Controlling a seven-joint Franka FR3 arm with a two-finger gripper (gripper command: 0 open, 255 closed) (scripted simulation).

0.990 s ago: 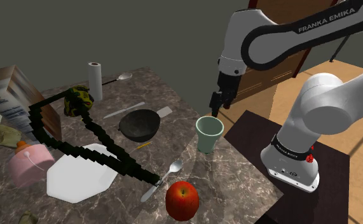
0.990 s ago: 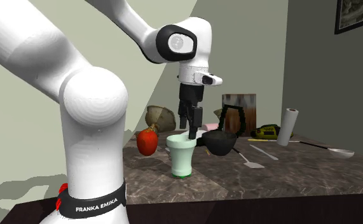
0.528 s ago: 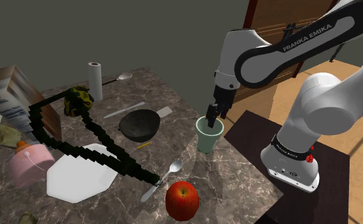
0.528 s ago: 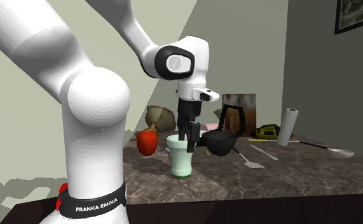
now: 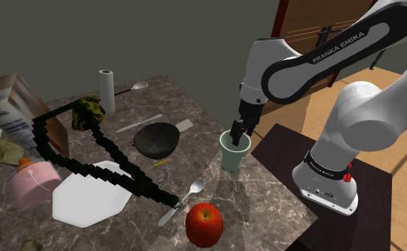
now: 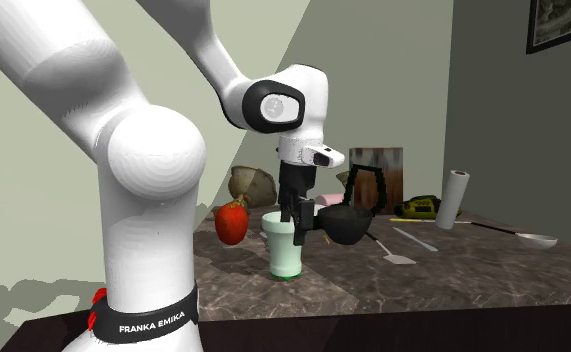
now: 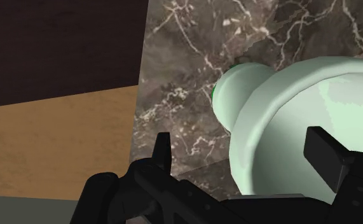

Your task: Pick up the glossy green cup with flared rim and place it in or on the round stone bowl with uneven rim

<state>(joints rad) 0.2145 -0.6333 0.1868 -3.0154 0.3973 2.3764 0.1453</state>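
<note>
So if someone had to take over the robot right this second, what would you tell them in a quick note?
Gripper: open, straddling the rim of the pale green cup, one finger outside its wall and one inside; not clamped yet.
Cup: upright on the marble table, near its edge.
Dark bowl: empty, further in on the table, apart from the cup.
Done: the approach.
Left: close on the cup, lift it, carry it to the bowl, release.
</note>
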